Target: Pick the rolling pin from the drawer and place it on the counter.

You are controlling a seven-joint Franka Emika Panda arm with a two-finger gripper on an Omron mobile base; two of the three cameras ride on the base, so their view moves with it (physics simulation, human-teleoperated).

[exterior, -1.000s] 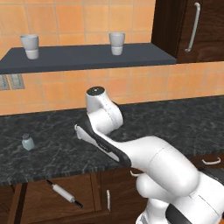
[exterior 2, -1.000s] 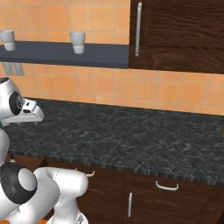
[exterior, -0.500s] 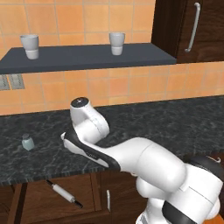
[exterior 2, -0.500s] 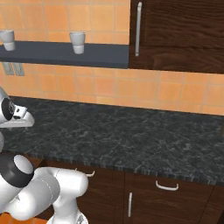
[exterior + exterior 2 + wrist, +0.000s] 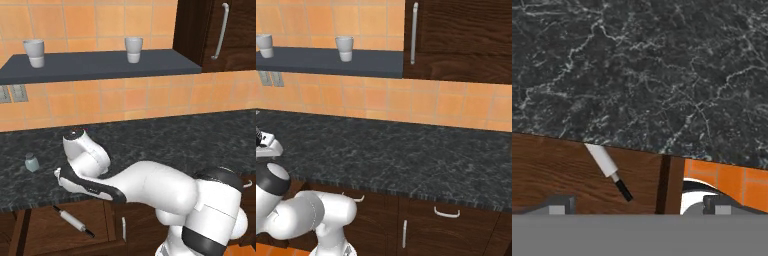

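- White arm has swung left and down across the last second: its elbow, high over the counter before, now sits low at the front edge, so the reach toward the drawer looks under way.
- Rolling pin lies untouched in the open drawer, slanting from 10 to 4 o'clock; in the hand view it peeks from under the counter lip.
- Gripper: whether spread or closed, I cannot tell.
- Small pale-green shaker stands on the counter at 9 o'clock, apart.
- Counter overhang covers part of the pin and may hinder a straight descent.
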